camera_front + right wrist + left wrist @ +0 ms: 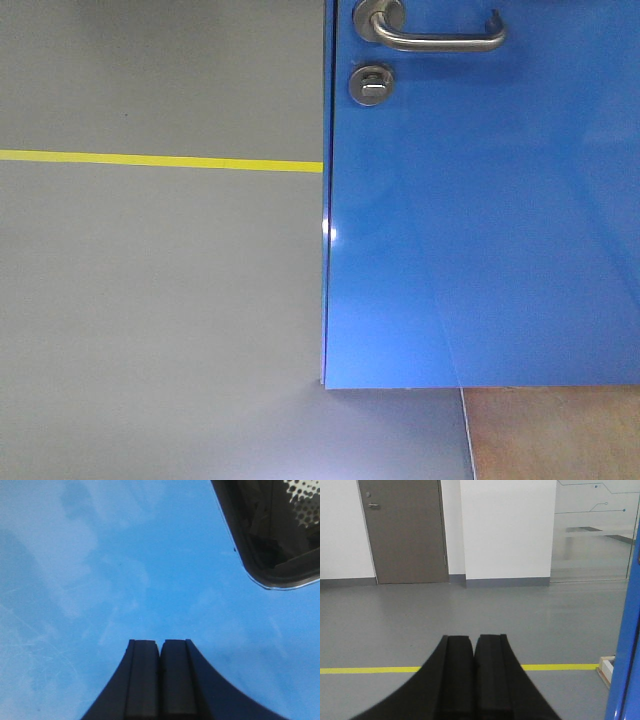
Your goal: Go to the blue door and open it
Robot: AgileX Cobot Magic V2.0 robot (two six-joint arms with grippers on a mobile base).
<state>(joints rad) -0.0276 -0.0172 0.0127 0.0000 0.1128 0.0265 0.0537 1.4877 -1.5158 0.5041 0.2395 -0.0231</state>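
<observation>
With fingers pressed together, the right gripper (160, 647) points straight at the blue door (125, 570), close to its glossy face. Left gripper (473, 642), also closed and empty, aims level over the grey floor (395, 625) past the door's edge toward a brown door (405, 530).

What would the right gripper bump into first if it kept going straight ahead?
Most likely the glossy bright-blue door panel. The right gripper, fingers together, points straight at it, and blue fills its view, though how near it is remains unclear.
</observation>
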